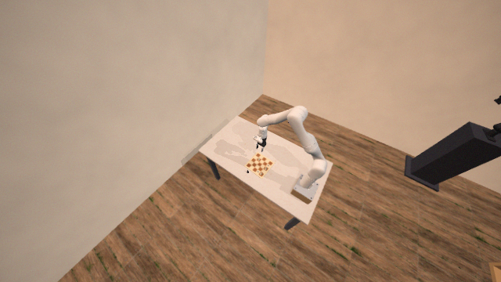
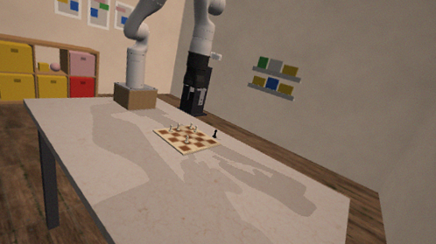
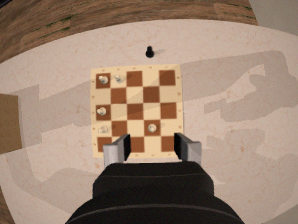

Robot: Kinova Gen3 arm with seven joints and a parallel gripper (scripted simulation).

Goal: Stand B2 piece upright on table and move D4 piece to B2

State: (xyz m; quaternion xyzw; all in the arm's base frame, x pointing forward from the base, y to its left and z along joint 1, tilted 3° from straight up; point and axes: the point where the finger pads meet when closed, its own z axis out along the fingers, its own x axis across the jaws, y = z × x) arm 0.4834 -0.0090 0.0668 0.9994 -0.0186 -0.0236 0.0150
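Note:
A black piece (image 1: 247, 171) (image 2: 215, 133) (image 3: 149, 52) stands upright on the table beside the chessboard (image 1: 249, 165) (image 2: 184, 148) (image 3: 181, 90). A white piece (image 1: 258, 159) (image 2: 187, 139) (image 3: 152, 128) stands upright on a dark square, D4 by its place; the edge letters are too small to read. The square B2 (image 3: 118, 95), by the same reading, is bare. My gripper (image 1: 260, 149) (image 2: 195, 101) (image 3: 152, 142) is open and empty, high above the board's edge near the D4 piece. Nothing on the board is hidden by the fingers except parts of the last row.
Two white pieces (image 3: 103, 79) (image 3: 119, 78) stand on neighbouring squares at a board corner near the black piece. Two more (image 3: 101, 111) (image 3: 103, 129) stand along the board side nearest the robot's base block (image 2: 134, 97) (image 3: 9, 124).

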